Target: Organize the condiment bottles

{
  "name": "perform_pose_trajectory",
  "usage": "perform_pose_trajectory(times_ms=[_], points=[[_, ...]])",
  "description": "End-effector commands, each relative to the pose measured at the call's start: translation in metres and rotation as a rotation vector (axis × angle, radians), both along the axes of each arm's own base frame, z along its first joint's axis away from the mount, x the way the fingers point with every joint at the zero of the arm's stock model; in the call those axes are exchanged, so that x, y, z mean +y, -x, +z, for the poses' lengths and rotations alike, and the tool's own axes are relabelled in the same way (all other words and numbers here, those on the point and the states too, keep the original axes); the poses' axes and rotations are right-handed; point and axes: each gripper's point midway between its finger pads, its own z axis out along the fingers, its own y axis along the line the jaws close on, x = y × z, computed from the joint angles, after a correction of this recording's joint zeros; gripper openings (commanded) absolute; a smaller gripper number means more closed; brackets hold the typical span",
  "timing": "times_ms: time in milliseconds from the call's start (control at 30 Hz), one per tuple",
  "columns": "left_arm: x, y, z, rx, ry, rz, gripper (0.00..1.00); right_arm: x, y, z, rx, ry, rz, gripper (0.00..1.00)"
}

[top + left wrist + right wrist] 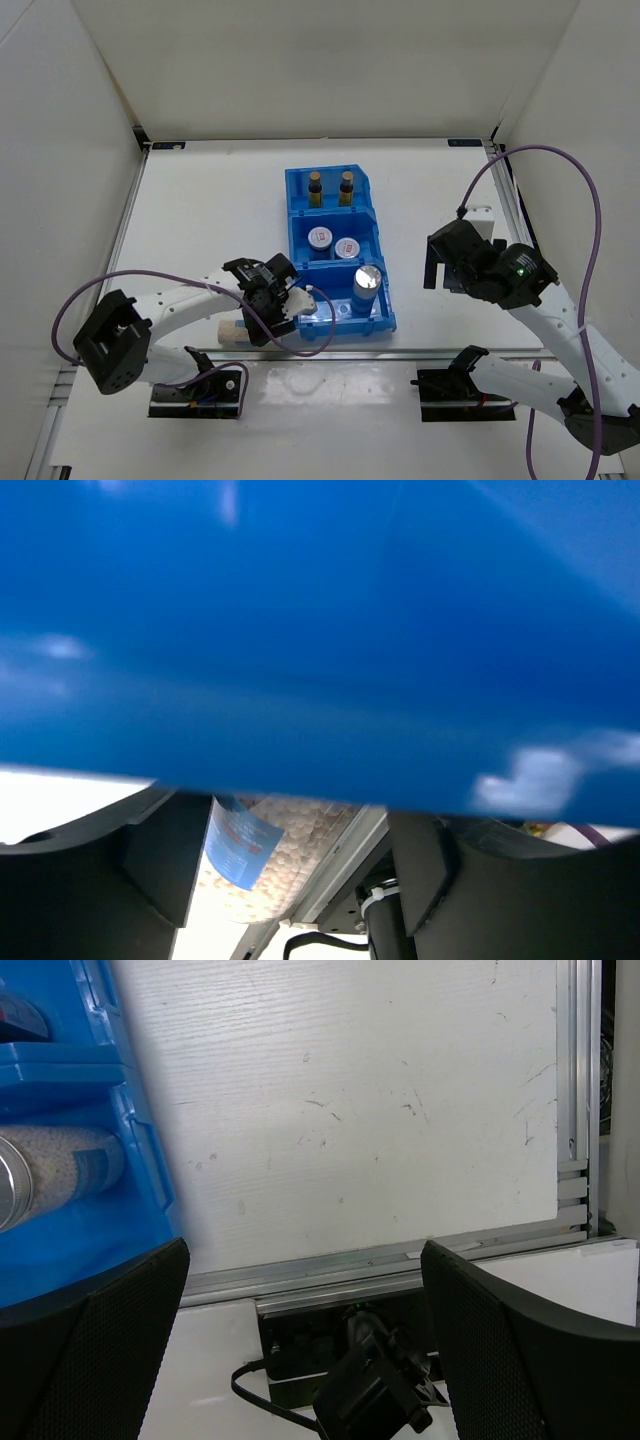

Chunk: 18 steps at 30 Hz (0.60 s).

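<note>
Two dark amber bottles (330, 188) stand in the far compartment of the blue bin (385, 318). Two white-capped bottles (333, 242) stand in the middle compartment. One silver-lidded shaker (367, 284) stands in the near compartment and also shows in the right wrist view (62, 1165). The second shaker (234, 331) lies on its side on the table left of the bin's near corner. My left gripper (268, 318) is open just beside it. In the left wrist view the shaker (255, 852) shows between the spread fingers, close to the left finger (150, 865). My right gripper (438, 262) is open and empty right of the bin.
The bin's blue wall (320, 640) fills the top of the left wrist view, very close. The table's metal near rail (380, 1260) and the arm base mounts (455, 390) lie along the front edge. White walls surround the table.
</note>
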Motion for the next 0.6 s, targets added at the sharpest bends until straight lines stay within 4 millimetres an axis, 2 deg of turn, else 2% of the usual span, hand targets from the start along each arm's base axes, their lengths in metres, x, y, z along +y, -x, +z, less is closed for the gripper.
perform_pose_trajectory(times_ms=[0, 67, 100, 167, 200, 267, 300, 567], points=[[-0.009, 0.004, -0.006, 0.026, -0.002, -0.017, 0.73, -0.007, 0.002, 0.003, -0.019, 0.012, -0.01, 1.0], [-0.009, 0.004, -0.006, 0.026, -0.002, -0.017, 0.64, -0.007, 0.002, 0.003, -0.019, 0.012, -0.01, 1.0], [-0.009, 0.001, -0.003, 0.007, 0.0, -0.016, 0.53, -0.007, 0.002, 0.003, -0.019, 0.012, -0.01, 1.0], [-0.007, -0.004, 0.003, -0.038, 0.008, 0.0, 0.41, -0.007, 0.002, 0.003, -0.019, 0.012, -0.01, 1.0], [-0.007, -0.006, 0.006, -0.055, 0.015, 0.002, 0.3, -0.007, 0.002, 0.003, -0.019, 0.012, -0.01, 1.0], [-0.008, -0.009, 0.014, -0.094, 0.042, 0.014, 0.2, -0.007, 0.002, 0.003, -0.019, 0.012, -0.01, 1.0], [-0.007, -0.012, 0.017, -0.112, 0.043, 0.017, 0.11, -0.007, 0.002, 0.003, -0.019, 0.012, -0.01, 1.0], [-0.004, -0.033, 0.053, -0.281, 0.106, 0.086, 0.11, -0.007, 0.002, 0.003, -0.019, 0.012, -0.01, 1.0]])
